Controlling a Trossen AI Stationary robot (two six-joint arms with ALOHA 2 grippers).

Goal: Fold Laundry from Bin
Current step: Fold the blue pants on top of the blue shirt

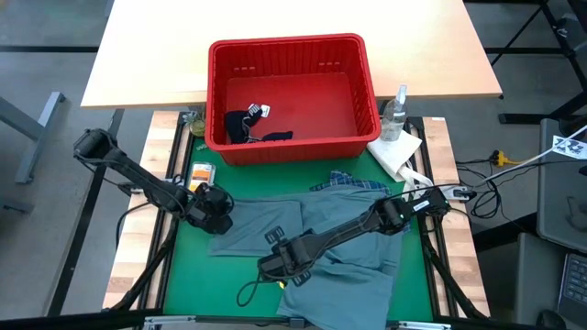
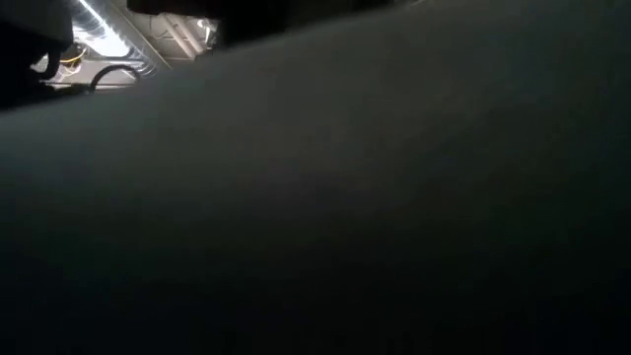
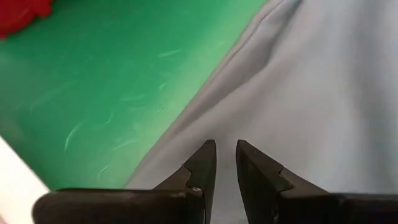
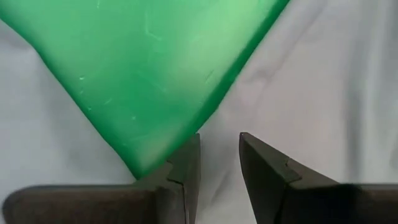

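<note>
The red bin stands at the far middle of the table with a dark navy garment on its floor. A large grey-blue garment lies spread on the green mat. A blue-white plaid shirt shows from under its far edge. My left gripper is over the garment's left edge, its fingers a little apart. My right gripper stands open where a wedge of bare mat cuts into the grey cloth. The low view is dark. My left gripper points slanting down at the grey garment just inside its left edge, with nothing between the fingers; whether the tips touch the cloth I cannot tell. My right gripper points steeply down at the tip of the mat wedge, nothing between the fingers; touch cannot be told.
A clear spray bottle and a white paper towel lie right of the bin. Small orange items sit at the mat's left edge. A loose cable loops near the front edge. A tan tabletop lies beyond.
</note>
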